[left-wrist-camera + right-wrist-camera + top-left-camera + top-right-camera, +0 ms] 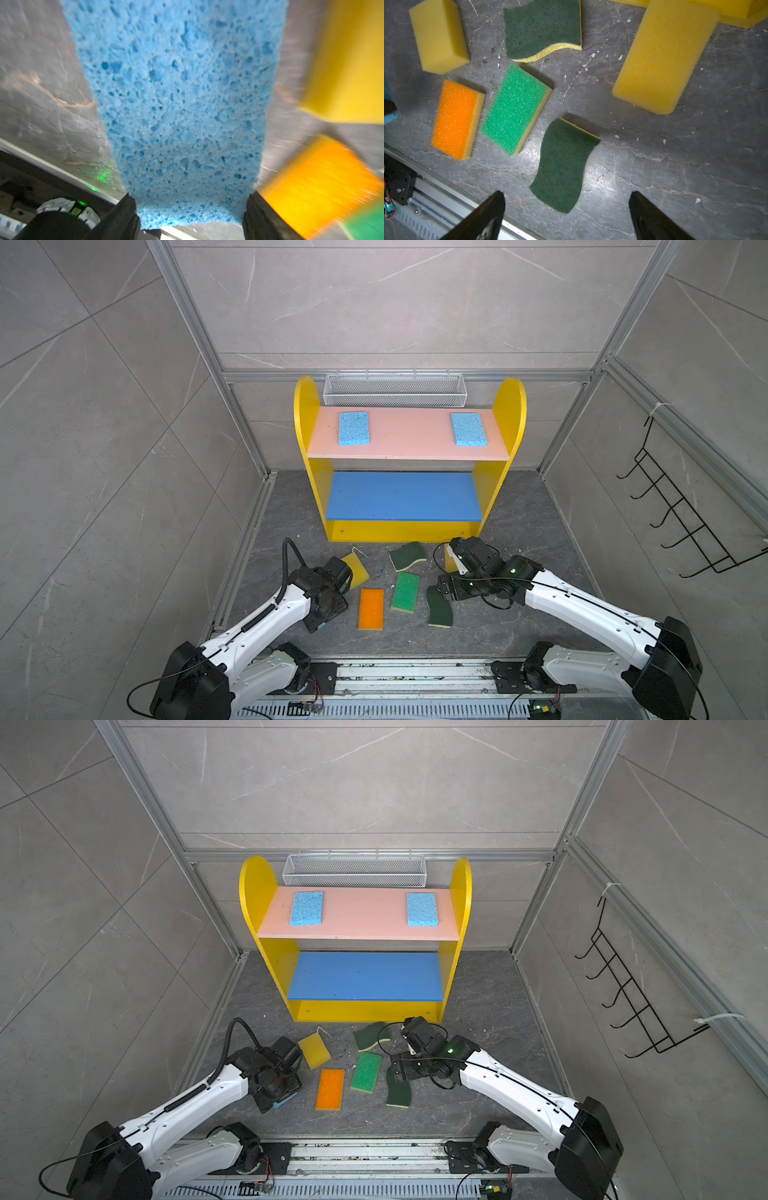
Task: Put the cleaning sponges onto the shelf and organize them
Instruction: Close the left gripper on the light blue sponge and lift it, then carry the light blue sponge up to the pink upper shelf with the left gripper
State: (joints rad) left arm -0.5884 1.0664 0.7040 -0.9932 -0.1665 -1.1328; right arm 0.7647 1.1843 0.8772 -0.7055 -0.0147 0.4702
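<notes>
Cleaning sponges, light blue [353,428] [469,429]: 2 lie flat, well apart, on pink upper board [407,435] of shelf [306,414]. Third light blue sponge [176,104]: pinched at 1 end in left tool [191,207]. On counter [695,166] in front of shelf, 6 loose: 2 yellow sponges [439,35] [662,56], 1 orange sponge [456,118], 1 bright green sponge [515,108], 2 dark-green wavy sponges [542,29] [562,164]. Right tool [566,199]: spread wide, gripping nothing, above counter near 1 dark-green piece.
</notes>
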